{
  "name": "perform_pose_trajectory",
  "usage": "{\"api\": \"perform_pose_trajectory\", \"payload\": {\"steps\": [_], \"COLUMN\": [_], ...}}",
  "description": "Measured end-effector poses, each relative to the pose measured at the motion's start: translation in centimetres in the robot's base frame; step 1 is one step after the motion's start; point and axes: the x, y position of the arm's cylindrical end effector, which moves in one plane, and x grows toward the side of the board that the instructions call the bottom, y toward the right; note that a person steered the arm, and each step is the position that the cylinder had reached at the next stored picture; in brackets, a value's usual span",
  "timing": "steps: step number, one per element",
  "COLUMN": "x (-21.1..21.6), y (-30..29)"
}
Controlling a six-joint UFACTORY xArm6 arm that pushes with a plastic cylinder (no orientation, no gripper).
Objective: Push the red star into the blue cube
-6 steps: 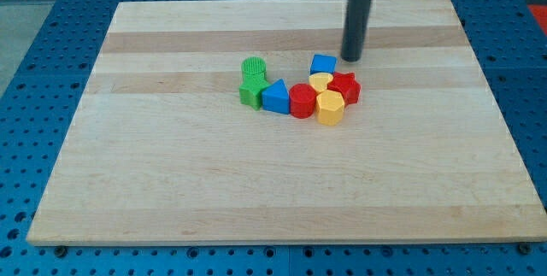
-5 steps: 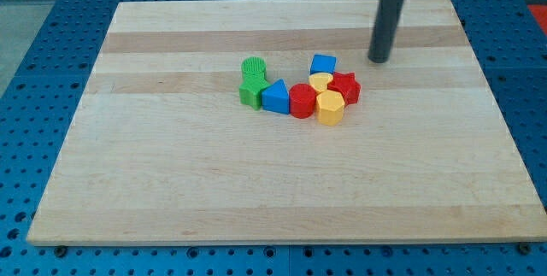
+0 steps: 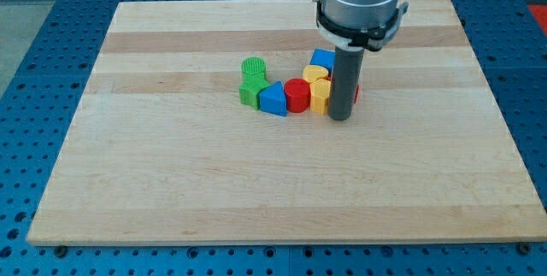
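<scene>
The red star (image 3: 355,93) is almost hidden behind my rod; only a red sliver shows at the rod's right edge. The blue cube (image 3: 322,59) lies just above it, toward the view's top, with a yellow heart-like block (image 3: 315,74) between and to the left. My tip (image 3: 340,119) rests on the board just below the red star and to the right of the yellow hexagon block (image 3: 319,96). I cannot tell whether the star touches the cube.
A red cylinder (image 3: 297,95), a blue triangle (image 3: 273,99), a green star-like block (image 3: 249,93) and a green cylinder (image 3: 253,67) continue the cluster to the view's left on the wooden board (image 3: 171,182).
My tip has moved from the upper right of the cluster down to its lower side, in front of the red star. The yellow hexagon and red cylinder have shifted slightly left and up.
</scene>
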Motion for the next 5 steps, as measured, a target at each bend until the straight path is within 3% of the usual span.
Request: {"api": "perform_pose_trajectory", "payload": {"steps": [2, 5], "x": [-2.2, -8.9], "y": [2.9, 3.1]}}
